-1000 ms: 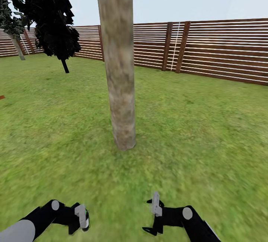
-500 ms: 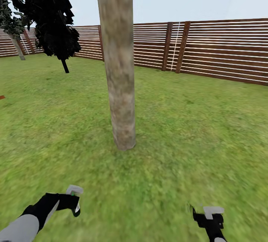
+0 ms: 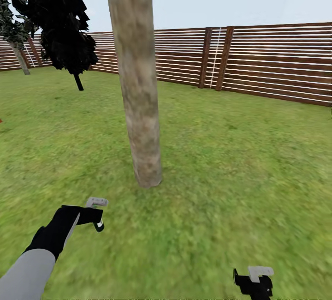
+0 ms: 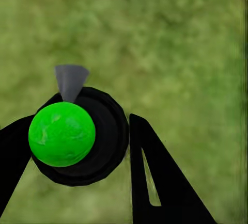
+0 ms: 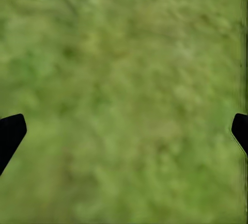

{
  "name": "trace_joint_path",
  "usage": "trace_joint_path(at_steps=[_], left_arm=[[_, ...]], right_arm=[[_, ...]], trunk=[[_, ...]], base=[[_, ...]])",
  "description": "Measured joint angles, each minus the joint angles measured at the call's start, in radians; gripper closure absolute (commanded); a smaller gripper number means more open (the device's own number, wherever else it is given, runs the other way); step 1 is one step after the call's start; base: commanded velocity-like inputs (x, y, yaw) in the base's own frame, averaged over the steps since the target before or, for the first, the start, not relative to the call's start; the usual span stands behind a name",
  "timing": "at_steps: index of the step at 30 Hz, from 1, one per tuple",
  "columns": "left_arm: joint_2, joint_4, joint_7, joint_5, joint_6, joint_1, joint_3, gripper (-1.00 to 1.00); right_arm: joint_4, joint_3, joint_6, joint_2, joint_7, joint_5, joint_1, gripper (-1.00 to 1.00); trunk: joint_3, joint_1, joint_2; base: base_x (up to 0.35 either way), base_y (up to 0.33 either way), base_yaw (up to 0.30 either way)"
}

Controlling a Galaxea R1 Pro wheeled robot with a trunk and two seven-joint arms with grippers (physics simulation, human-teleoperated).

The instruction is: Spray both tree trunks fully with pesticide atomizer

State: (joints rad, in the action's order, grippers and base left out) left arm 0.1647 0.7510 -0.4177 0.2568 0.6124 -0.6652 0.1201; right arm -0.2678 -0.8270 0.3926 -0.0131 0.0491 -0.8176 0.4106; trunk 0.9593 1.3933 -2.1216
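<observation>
The atomizer [image 4: 70, 136], dark-bodied with a bright green end and grey nozzle, is pinched in the left claw [image 3: 96, 214], which has been raised toward the trunk [image 3: 136, 106]; spraying seems near. No specks are seen on the bark. The right claw [image 5: 124, 131] is spread over grass [image 3: 240, 161].

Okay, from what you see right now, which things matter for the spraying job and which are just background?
For the job:
- pesticide atomizer, held in the left gripper
- tree trunk ahead
- grass floor

Just background:
- wooden fence
- dark conifer
- right gripper, open and holding nothing
</observation>
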Motion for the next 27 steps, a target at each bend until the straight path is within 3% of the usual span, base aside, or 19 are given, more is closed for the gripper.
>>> trace_joint_path(at_steps=[6,14,19,27], left_arm=[[-0.009,0.008,-0.001,-0.004,0.007,-0.001,-0.002,1.00],[-0.044,0.028,0.001,-0.001,0.009,-0.002,-0.003,1.00],[-0.046,0.030,0.001,0.002,0.013,-0.002,-0.004,1.00],[-0.046,0.038,0.001,0.001,0.024,-0.003,-0.005,1.00]], right_arm=[[0.000,0.001,0.000,0.001,-0.001,-0.004,0.001,-1.00],[0.000,0.001,-0.001,0.001,-0.002,-0.005,0.001,-1.00],[0.001,0.003,-0.001,0.001,-0.002,-0.006,0.001,-1.00],[0.004,0.003,-0.001,0.001,-0.004,-0.007,0.001,-1.00]], trunk=[[0.000,0.000,0.000],[0.000,-0.001,0.000],[0.000,-0.001,0.000],[0.000,0.000,0.000]], base=[[-0.070,-0.263,0.000],[0.237,-0.192,0.000],[0.221,-0.201,0.000],[0.019,-0.270,0.000]])
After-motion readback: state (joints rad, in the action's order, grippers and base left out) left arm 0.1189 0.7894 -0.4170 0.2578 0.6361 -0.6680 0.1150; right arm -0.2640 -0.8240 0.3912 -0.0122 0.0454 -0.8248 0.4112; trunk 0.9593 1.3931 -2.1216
